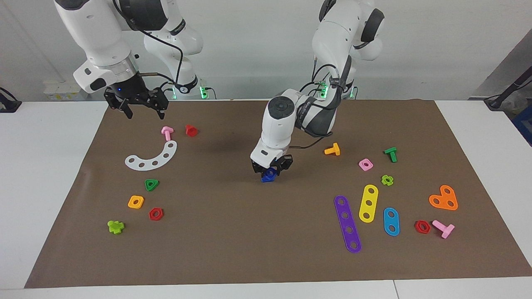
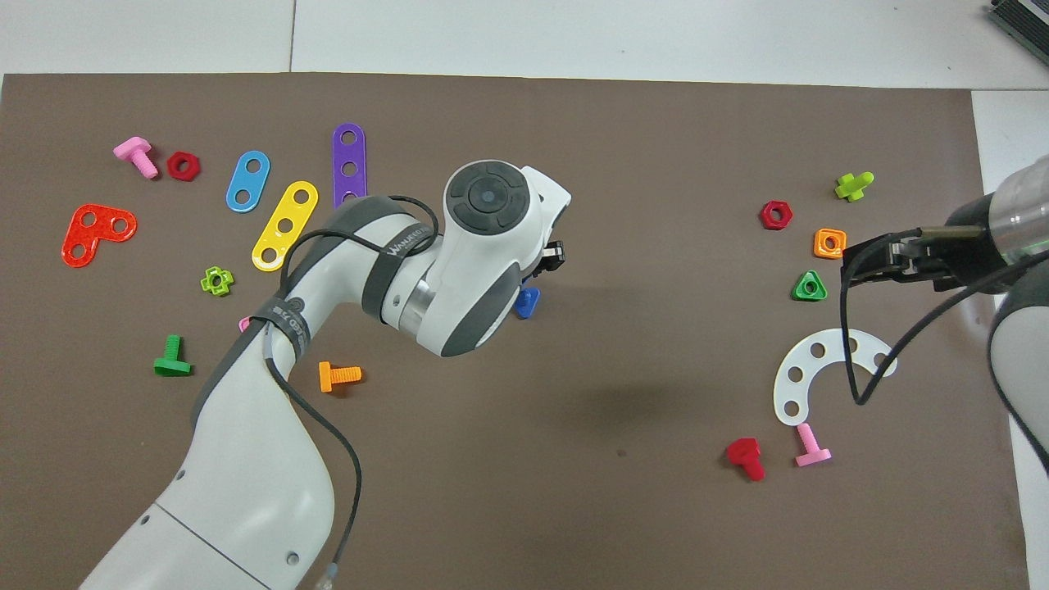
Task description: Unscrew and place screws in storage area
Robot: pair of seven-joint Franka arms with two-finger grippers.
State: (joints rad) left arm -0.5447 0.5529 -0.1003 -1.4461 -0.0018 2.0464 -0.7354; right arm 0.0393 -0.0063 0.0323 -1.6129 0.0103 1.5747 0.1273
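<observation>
A dark blue nut sits in my left gripper (image 1: 271,168), which is shut on it low over the middle of the brown mat, the storage area (image 1: 232,241) (image 2: 656,459). Whether the nut touches the mat I cannot tell. In the overhead view the left arm's wrist covers most of that gripper and only an edge of the blue piece shows. My right gripper (image 1: 143,111) (image 2: 852,269) hangs open and empty above the mat at the right arm's end, waiting, over the spot by the green triangular nut (image 2: 809,286).
At the right arm's end lie a white curved strip (image 1: 151,158), pink bolt (image 1: 167,132), red bolt (image 1: 191,130), orange nut (image 1: 136,202) and red nut (image 1: 156,214). At the left arm's end lie an orange bolt (image 1: 332,149), purple strip (image 1: 348,224), yellow strip (image 1: 368,203) and other pieces.
</observation>
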